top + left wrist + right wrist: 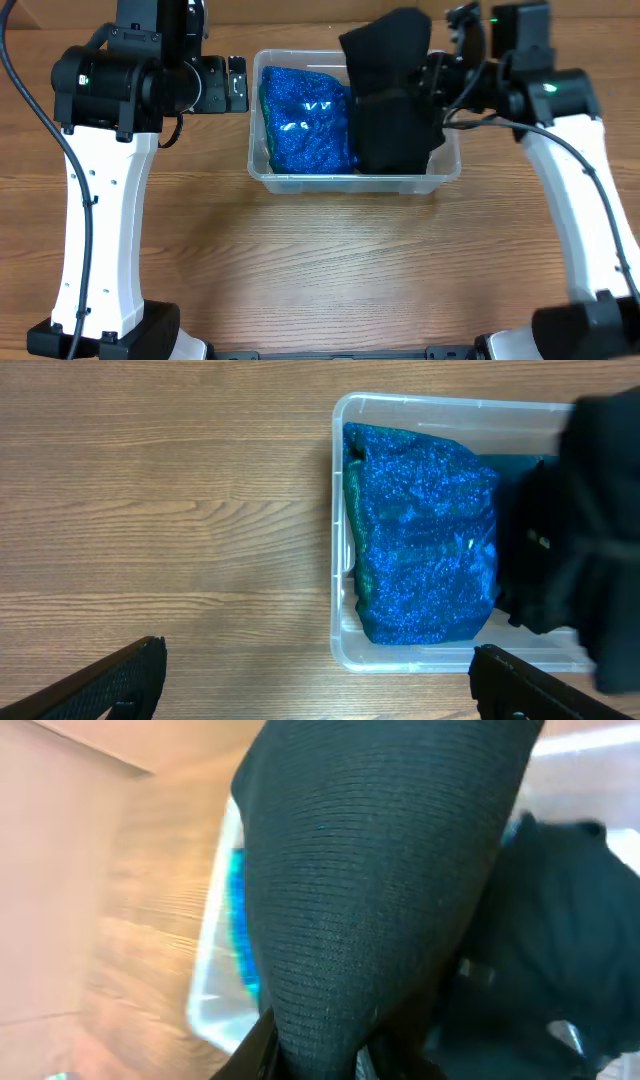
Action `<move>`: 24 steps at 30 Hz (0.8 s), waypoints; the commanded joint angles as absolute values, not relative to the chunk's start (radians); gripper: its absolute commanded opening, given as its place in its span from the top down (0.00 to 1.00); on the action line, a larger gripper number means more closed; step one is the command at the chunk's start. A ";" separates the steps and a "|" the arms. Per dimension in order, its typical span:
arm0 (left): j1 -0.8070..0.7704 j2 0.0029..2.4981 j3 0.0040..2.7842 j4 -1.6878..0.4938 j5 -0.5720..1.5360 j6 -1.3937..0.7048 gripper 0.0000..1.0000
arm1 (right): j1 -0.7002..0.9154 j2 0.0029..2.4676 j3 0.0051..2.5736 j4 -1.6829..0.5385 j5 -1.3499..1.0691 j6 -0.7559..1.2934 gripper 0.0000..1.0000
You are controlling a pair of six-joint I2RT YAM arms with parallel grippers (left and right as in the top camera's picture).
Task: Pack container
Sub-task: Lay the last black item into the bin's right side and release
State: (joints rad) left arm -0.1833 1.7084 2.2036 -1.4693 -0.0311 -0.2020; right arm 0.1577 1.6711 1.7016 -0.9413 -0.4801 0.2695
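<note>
The clear plastic container (262, 172) stands at the table's back middle. A sparkly blue bundle (305, 120) fills its left half. A black cloth (392, 95) hangs over and into its right half. My right gripper (428, 82) is shut on the black cloth (370, 890) above the container's right end. My left gripper (238, 84) is open and empty, just left of the container's left wall. In the left wrist view the container (338, 540), the blue bundle (425, 530) and the black cloth (585, 530) show beyond my open left fingers (315, 690).
Bare wooden table (330, 270) lies in front of the container and to both sides. The arm bases stand at the front corners.
</note>
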 commanded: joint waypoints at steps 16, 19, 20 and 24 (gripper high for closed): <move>-0.190 1.697 2.207 -1.466 -0.036 -0.187 0.00 | 0.223 1.778 1.731 -0.967 -0.050 0.300 0.68; -0.190 1.697 2.207 -1.466 -0.036 -0.187 0.00 | 0.264 1.908 1.707 -0.962 0.030 0.342 0.71; -0.190 1.697 2.207 -1.466 -0.036 -0.187 0.00 | 0.266 1.970 1.707 -0.966 0.031 0.370 0.72; -0.190 1.697 2.207 -1.466 -0.036 -0.187 0.00 | 0.268 2.097 1.707 -0.971 -0.053 0.367 0.71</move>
State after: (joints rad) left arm -0.1833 1.7084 2.2036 -1.4693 -0.0311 -0.2020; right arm 0.2684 2.0327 1.7248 -0.9524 0.0002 0.3439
